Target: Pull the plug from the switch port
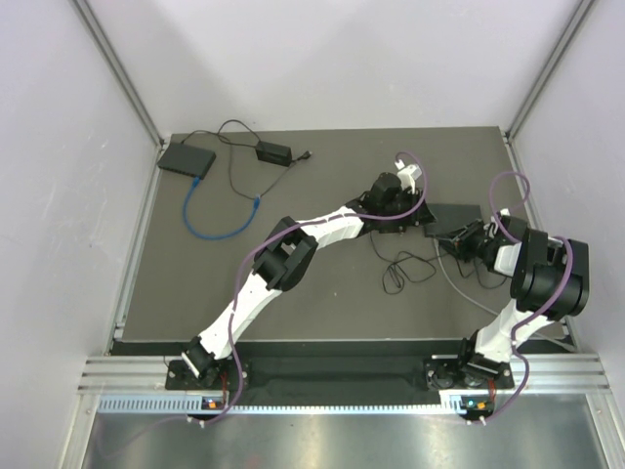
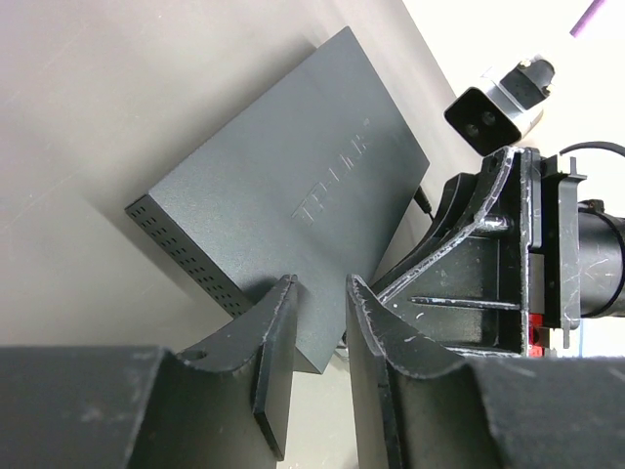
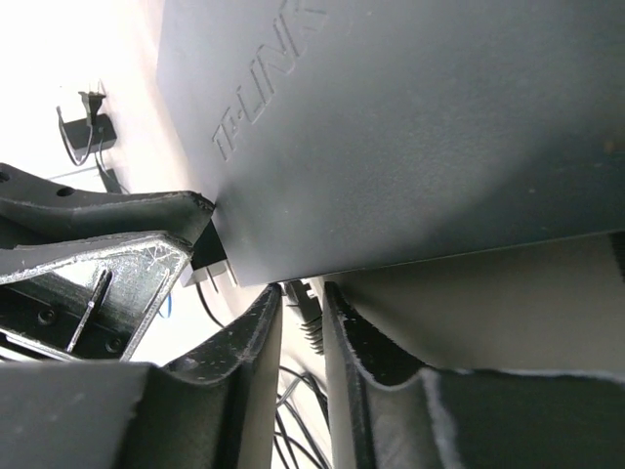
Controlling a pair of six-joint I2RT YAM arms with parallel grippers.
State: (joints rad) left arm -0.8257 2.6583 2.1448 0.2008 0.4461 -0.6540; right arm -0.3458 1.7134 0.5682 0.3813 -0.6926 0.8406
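The switch [image 1: 455, 216], a dark flat box with raised lettering, lies at the right of the table. In the left wrist view the switch [image 2: 303, 166] has its near corner between the fingers of my left gripper [image 2: 319, 283], which is shut on that corner. My left gripper [image 1: 420, 212] reaches it from the left. Under the edge of the switch [image 3: 410, 127], the plug [image 3: 311, 318] shows a dark ribbed boot. My right gripper [image 3: 303, 290] is shut on that boot close to the port. My right gripper [image 1: 468, 237] sits at the switch's near side.
A second black box [image 1: 187, 158] with a looped blue cable [image 1: 217, 227] lies at the back left, beside a power adapter [image 1: 271, 152]. Black cable loops [image 1: 405, 269] and a grey cable [image 1: 457, 285] trail in front of the switch. The mat's right edge is close.
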